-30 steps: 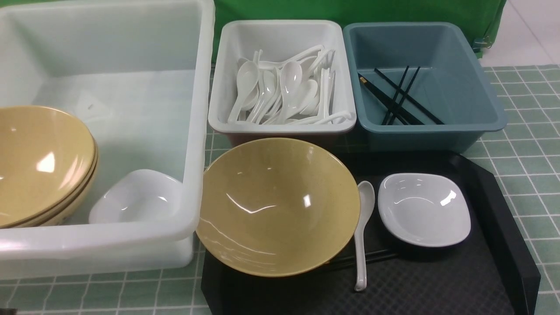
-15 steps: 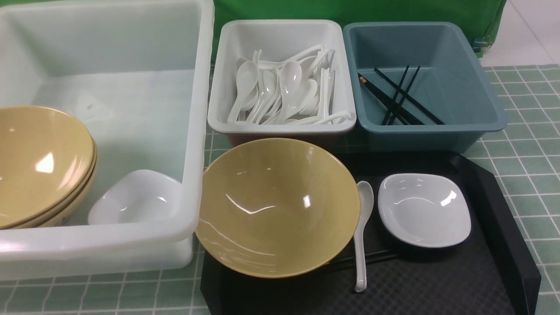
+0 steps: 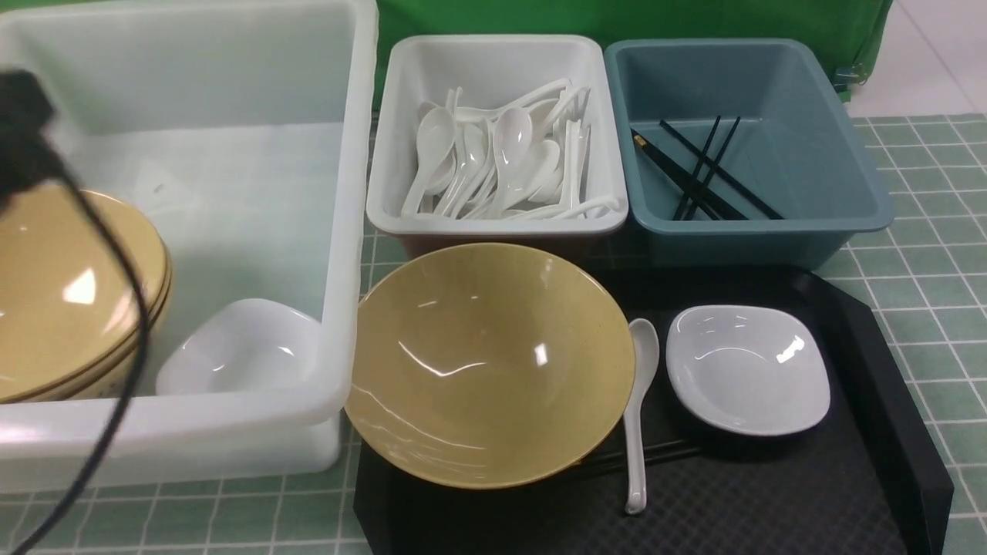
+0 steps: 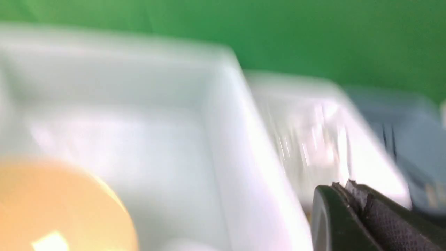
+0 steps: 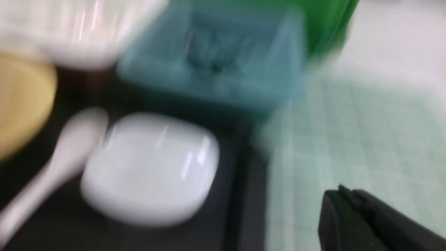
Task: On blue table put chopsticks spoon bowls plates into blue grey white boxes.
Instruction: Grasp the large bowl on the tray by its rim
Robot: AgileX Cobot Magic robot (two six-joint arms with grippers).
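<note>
Just ahead of the R claw (image 5: 339, 191) sits the plate (image 5: 150, 167) on the black tray (image 5: 237, 209), spoon (image 5: 66, 150) beside it, bowl (image 5: 21, 101) beyond. R claw's pinched together, empty; L claw (image 4: 343, 186) same, facing the big white tub (image 4: 244, 157). I reckon pickup's starting: next I open L, grab a yellow bowl.

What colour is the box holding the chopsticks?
The chopstick box is blue-grey; the front view shows it best.
</note>
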